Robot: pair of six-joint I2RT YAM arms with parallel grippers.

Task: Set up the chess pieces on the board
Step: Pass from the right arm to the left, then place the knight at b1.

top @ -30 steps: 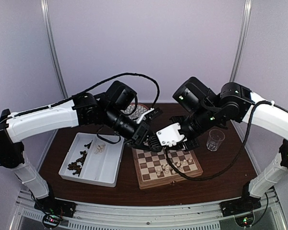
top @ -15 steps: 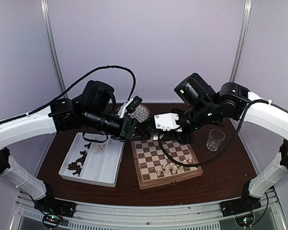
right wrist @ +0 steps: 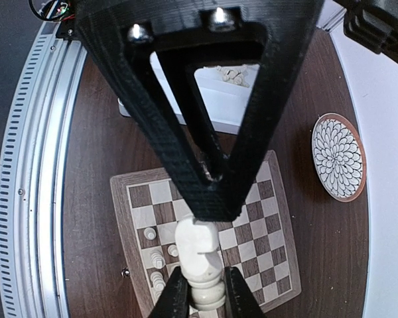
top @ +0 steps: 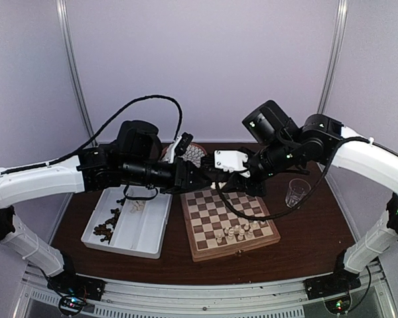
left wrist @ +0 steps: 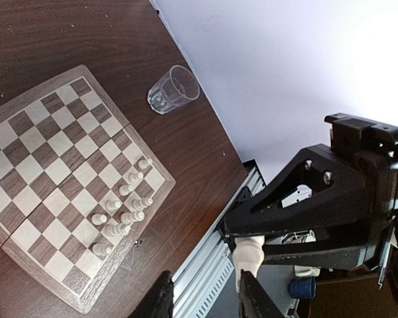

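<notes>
My two grippers meet in the air above the far edge of the board [top: 232, 250]. The right gripper [right wrist: 204, 299] is shut on a cream-white chess piece [right wrist: 199, 255], held by its base. In the left wrist view that same piece [left wrist: 249, 255] hangs beside my left gripper's [left wrist: 205, 301] right finger, and the left jaws stand open with nothing between them. From above, the left gripper [top: 200, 177] and the right gripper [top: 220, 176] almost touch. Several white pieces [top: 242, 232] stand on the board's near right squares.
A white two-compartment tray [top: 152, 232] left of the board holds dark pieces [top: 106, 228] and a few white ones [top: 138, 205]. A round patterned plate [top: 195, 154] lies behind the grippers. A small glass [top: 296, 192] stands right of the board.
Both grippers have moved back. The left arm pulled away to the left, then came in again towards the right gripper.
</notes>
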